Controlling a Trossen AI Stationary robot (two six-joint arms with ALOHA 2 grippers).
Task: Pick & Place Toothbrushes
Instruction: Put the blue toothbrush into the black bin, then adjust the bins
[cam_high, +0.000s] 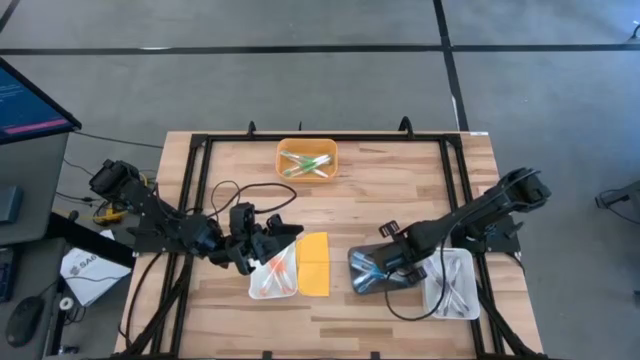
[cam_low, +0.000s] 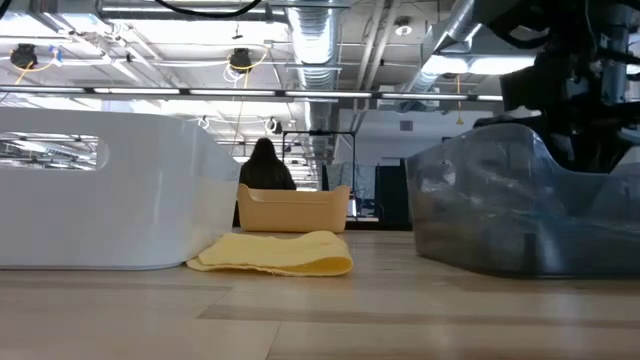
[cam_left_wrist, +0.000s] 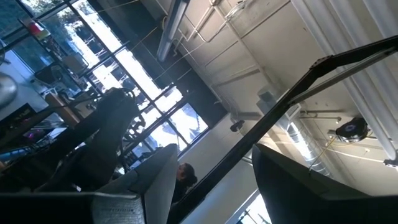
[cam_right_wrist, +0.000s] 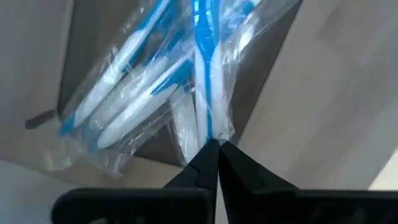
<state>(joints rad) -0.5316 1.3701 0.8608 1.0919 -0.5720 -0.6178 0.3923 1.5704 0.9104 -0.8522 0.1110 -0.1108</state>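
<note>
R wrist view: right gripper (cam_right_wrist: 211, 149) sits closest to the lens, tips pinched together on the wrapper end of a blue/white brush (cam_right_wrist: 205, 68); its long axis runs straight out from the tips, w/ more wrapped blue brushes (cam_right_wrist: 134, 87) fanned just beside it. High view: that gripper is over the grey tray (cam_high: 380, 272), white tray (cam_high: 455, 285) w/ a few brushes just beyond it; left gripper (cam_high: 258, 243) hovers at the left tray (cam_high: 272, 280) holding pink/orange brushes, yellow cloth (cam_high: 314, 264) beside it, orange bin (cam_high: 307, 159) w/ green ones at the far edge. R arm is clearly nearer the blue ones. Low view: grey tray right, white tray left, folded cloth between, a person far back. L wrist view: points up at ceiling, fingers apart, nothing between them. Looks like next move = lift or release along that axis.
</note>
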